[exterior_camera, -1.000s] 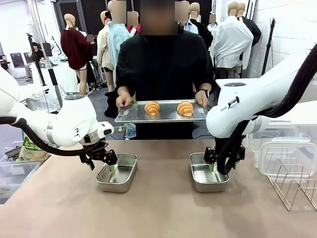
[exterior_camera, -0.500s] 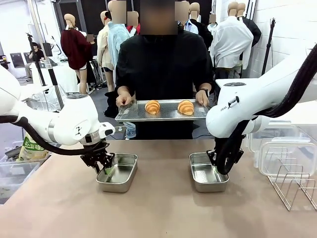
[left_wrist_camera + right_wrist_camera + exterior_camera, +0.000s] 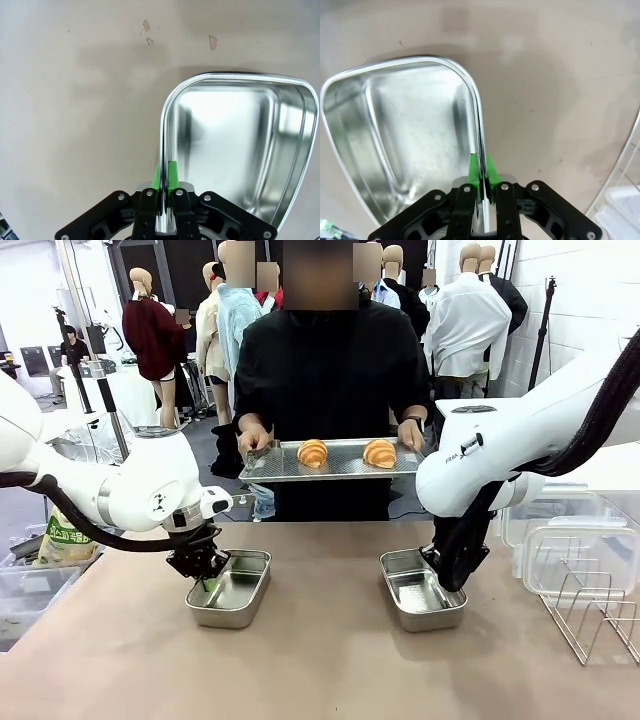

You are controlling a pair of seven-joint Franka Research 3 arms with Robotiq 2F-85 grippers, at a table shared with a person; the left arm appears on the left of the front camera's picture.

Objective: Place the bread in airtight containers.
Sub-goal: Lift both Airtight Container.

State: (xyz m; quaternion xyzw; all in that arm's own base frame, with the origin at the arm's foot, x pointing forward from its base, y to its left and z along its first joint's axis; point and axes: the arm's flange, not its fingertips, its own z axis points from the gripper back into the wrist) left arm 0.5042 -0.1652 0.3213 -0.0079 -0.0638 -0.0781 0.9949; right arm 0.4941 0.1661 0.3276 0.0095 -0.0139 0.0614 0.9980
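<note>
Golden-brown ridged croissants [image 3: 313, 452] held on flat metal tray [image 3: 270, 468] by person, beyond worktop [image 3: 320, 670]. Rims of shiny rectangular steel pans [image 3: 240, 592] pinched by left hand [image 3: 165, 172], right hand [image 3: 481, 167]; both just shifted slightly, unfilled: loading readied.

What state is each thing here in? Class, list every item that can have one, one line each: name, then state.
left pan: empty, no lid.
right pan: empty, no lid.
left end effector: shut on the left pan's rim.
right end effector: shut on the right pan's rim.
left croissant: lying on the tray.
right croissant: lying on the tray.
tray: held up by the person.
</note>
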